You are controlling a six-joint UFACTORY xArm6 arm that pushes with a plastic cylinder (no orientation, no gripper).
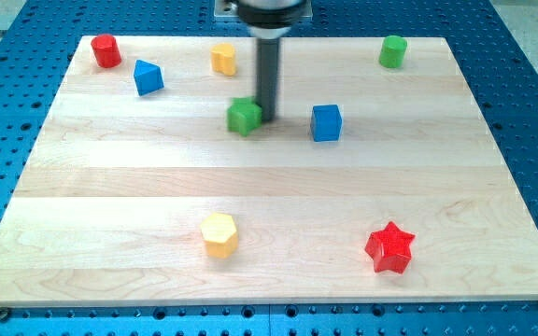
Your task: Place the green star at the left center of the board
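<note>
One camera view showed the tip [269, 119], a bare rod holding nothing, touching the green star [244, 116] from the view's right, near the board's [110, 187] top centre. Pushing was apparently underway; next, a leftward, slightly downward shove seemed needed.

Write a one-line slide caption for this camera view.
My tip touches the right side of the green star on the wooden board, between the blue triangular block and blue cube.
</note>
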